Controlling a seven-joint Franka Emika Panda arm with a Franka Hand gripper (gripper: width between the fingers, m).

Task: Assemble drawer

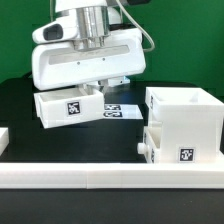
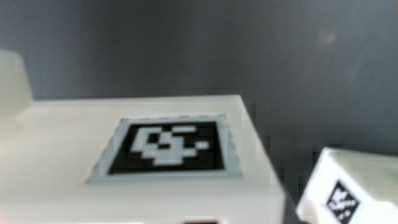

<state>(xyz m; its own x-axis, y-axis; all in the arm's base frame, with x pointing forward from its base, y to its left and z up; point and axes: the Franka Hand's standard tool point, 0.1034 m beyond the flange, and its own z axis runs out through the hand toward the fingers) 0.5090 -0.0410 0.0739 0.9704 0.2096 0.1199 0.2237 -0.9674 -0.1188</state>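
A loose white drawer tray [image 1: 68, 108] with a black-and-white tag sits tilted at the exterior view's left, just above the black table. My gripper [image 1: 97, 89] comes down from above onto its top edge and is shut on it. In the wrist view the tray [image 2: 107, 120] fills the lower left of the picture at close range, and my fingertips are hidden. The tall boxy case [image 1: 186, 112] stands at the exterior view's right. A second tagged tray [image 1: 180, 152] sits in its lower slot, and its corner also shows in the wrist view [image 2: 350, 188].
The marker board [image 1: 118, 113] lies flat on the table between the held tray and the case. The long low white rail [image 1: 110, 176] runs along the front edge. A green wall stands behind.
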